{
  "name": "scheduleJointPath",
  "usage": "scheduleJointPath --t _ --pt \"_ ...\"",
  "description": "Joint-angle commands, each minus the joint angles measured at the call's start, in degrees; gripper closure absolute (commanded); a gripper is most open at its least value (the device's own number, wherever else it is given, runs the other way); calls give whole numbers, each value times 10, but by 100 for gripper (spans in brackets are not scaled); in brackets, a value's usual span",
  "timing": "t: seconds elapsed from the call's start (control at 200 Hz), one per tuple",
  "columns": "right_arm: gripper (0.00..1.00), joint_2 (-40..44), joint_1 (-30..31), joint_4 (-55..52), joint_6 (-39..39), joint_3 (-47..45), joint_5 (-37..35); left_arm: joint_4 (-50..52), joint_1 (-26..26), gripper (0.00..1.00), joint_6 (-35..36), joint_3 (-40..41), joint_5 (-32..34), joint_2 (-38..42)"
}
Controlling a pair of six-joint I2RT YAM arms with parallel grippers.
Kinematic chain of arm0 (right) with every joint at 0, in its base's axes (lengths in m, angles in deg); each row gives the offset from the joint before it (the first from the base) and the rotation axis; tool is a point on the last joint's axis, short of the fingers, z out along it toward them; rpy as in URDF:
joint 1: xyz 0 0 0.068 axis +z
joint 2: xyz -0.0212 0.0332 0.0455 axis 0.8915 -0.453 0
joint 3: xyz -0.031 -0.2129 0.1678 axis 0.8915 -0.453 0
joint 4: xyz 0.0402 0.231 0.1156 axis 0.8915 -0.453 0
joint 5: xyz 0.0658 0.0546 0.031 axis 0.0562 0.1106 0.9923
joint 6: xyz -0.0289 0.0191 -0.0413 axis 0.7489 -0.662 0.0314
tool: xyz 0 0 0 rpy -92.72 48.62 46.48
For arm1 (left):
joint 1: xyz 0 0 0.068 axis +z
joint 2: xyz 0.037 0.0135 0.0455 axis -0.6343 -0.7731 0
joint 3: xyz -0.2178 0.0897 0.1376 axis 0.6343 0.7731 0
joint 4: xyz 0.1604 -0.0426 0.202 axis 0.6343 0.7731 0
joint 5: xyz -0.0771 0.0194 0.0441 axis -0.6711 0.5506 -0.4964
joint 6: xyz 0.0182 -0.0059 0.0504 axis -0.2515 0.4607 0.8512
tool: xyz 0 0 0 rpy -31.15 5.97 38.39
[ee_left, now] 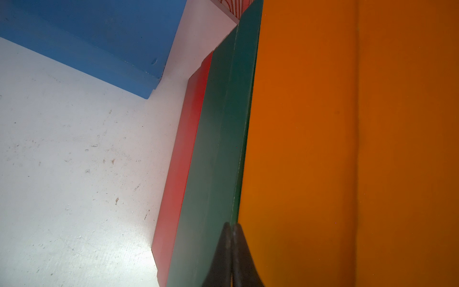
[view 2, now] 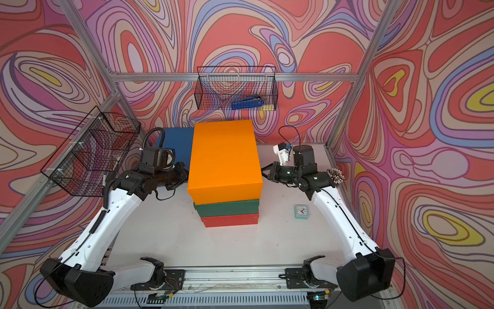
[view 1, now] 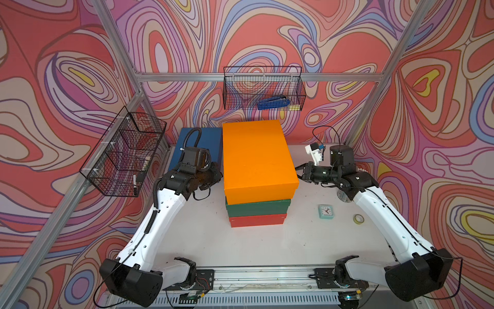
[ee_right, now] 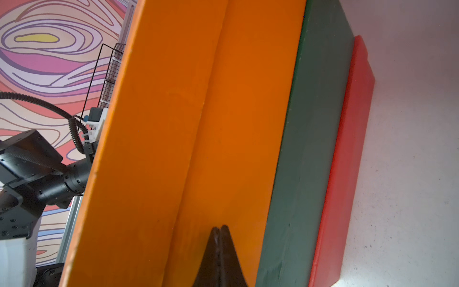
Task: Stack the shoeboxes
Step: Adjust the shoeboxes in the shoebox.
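Observation:
Three shoeboxes stand stacked at the table's middle: an orange box (view 1: 256, 155) on top, a dark green box (view 1: 258, 207) under it, a red box (view 1: 258, 220) at the bottom. The orange one sits shifted slightly towards the front. A blue box (view 1: 211, 139) lies on the table at the back left, partly behind my left arm. My left gripper (ee_left: 232, 225) is shut and empty, its tips at the seam between green and orange on the stack's left side. On the opposite side my right gripper (ee_right: 219, 227) is shut and empty, tips against the orange box's wall.
A wire basket (view 1: 263, 88) on the back wall holds a blue stapler (view 1: 272, 103). A second wire basket (view 1: 123, 152) hangs on the left wall. A small clock (view 1: 326, 212) and a tape roll (view 1: 358, 218) lie on the white table (view 1: 203, 240), right of the stack.

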Motion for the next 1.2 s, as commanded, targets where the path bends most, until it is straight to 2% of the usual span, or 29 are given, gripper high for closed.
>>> scheduleJointPath --t 0.0,0.636,0.841,1.032,1.197 --pt "100 27 0 -9 -1 -10 13 13 3 93 3 3 8 10" --pt "100 51 2 -10 -20 -34 55 19 3 93 0 -4 5 13" --pt "100 52 1 -21 -8 -35 46 25 3 93 2 -10 10 14" --pt "100 33 -5 -53 24 -27 -39 69 11 93 15 -27 65 38" --pt "100 -3 -37 -35 32 -30 -63 87 43 96 26 -7 104 82"
